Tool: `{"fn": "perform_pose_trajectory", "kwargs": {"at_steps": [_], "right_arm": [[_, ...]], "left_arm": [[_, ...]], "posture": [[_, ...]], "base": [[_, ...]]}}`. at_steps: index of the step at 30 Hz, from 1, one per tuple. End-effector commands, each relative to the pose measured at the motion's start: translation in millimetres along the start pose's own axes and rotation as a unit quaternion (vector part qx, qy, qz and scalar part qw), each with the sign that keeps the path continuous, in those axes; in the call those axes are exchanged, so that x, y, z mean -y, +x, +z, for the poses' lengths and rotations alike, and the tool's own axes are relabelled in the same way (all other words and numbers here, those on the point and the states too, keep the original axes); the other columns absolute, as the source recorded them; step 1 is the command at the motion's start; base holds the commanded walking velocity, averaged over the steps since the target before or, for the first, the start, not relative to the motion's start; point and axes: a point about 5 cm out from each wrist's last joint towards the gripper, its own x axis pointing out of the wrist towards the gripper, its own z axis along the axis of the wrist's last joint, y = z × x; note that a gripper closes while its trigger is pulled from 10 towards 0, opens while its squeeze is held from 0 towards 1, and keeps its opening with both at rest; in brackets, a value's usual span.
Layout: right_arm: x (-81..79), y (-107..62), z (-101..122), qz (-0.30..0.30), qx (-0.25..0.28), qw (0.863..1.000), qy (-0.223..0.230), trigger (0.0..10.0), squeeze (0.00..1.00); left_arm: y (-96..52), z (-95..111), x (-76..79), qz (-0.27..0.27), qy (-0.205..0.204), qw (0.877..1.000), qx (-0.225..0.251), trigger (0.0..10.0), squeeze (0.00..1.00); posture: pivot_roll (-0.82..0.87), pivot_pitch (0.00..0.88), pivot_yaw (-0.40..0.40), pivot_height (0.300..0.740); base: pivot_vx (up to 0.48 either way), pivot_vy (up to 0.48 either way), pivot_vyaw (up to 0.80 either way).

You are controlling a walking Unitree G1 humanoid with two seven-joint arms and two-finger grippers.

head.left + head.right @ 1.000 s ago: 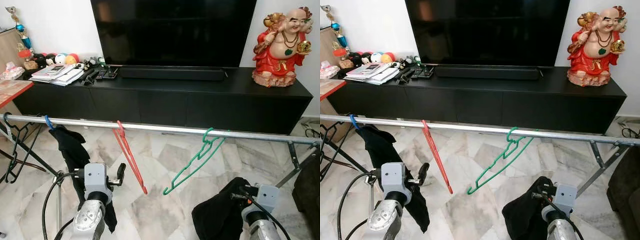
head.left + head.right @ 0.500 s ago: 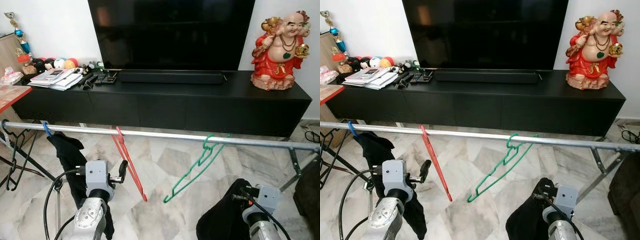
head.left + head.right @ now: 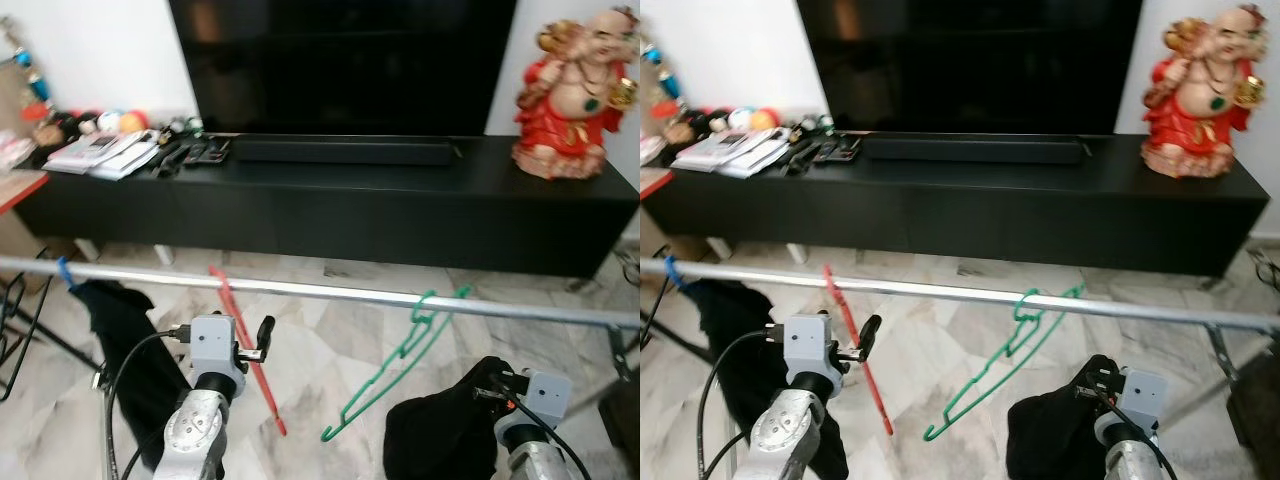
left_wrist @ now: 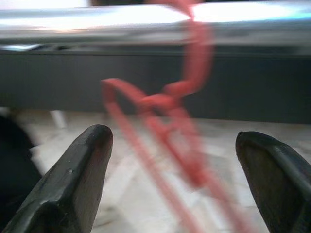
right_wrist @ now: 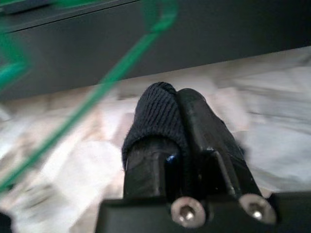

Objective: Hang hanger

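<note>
A silver rail (image 3: 330,293) runs across in front of me. On it hang a red hanger (image 3: 246,352), a green hanger (image 3: 402,362) slanting down to the left, and a blue hook carrying a black garment (image 3: 112,335). My left gripper (image 3: 264,334) is raised just below the rail and open. In the left wrist view the red hanger (image 4: 187,102) hangs blurred between and beyond the two fingers (image 4: 73,184). My right gripper (image 5: 180,111) is low on the right, shut on a black cloth (image 3: 440,445) that drapes over it.
Behind the rail stands a long black TV cabinet (image 3: 400,205) with a big TV (image 3: 340,60), a red statue (image 3: 575,90) at the right, and papers and remotes (image 3: 120,150) at the left. The floor is marble tile (image 3: 330,340). A rack leg (image 3: 612,355) slants at the far right.
The whole picture has shifted and blurred, so the camera moved. My left gripper now stands closer to the red hanger. The right gripper still holds the black cloth.
</note>
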Motion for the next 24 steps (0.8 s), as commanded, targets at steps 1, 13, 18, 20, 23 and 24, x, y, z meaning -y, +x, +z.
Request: {"fn": "perform_pose_trajectory", "kwargs": {"at_steps": [1,13,18,20,23,24], "right_arm": [[-4.3,3.2,5,0.008,0.013,1.0,-0.004,10.0,0.0],[-4.8,3.5,4,0.008,0.011,1.0,-0.005,10.0,0.0],[-5.0,3.8,3,0.007,0.01,1.0,-0.004,10.0,0.0],[-5.1,3.9,3,0.007,0.01,1.0,-0.004,10.0,0.0],[-5.7,4.3,3,0.008,0.01,1.0,-0.003,10.0,0.0],[-6.0,4.4,4,0.008,0.01,1.0,-0.003,10.0,0.0]], "left_arm": [[-2.2,1,-0.2,-0.008,0.011,1.0,0.0,10.0,0.0],[10.3,-9,20.1,-0.069,0.004,0.994,-0.09,10.0,0.0],[27.9,1,29.9,-0.082,0.013,0.99,-0.11,10.0,0.0],[36.7,5,31.5,-0.069,0.031,0.989,-0.123,10.0,0.0],[47.0,10,31.8,-0.047,0.044,0.988,-0.14,10.0,0.0],[51.1,11,30.6,-0.03,0.042,0.987,-0.155,10.0,0.0]], "posture": [[-0.07,0.0,0.052,0.74],[-0.07,0.01,0.05,0.74],[-0.07,0.015,0.05,0.74],[-0.07,0.016,0.05,0.74],[-0.07,0.02,0.052,0.74],[-0.07,0.021,0.052,0.74]], "base": [[0.0,0.0,0.0],[0.0,0.0,0.0],[0.0,0.0,0.0],[0.0,0.0,0.0],[0.0,0.0,0.0],[0.0,0.0,0.0]]}}
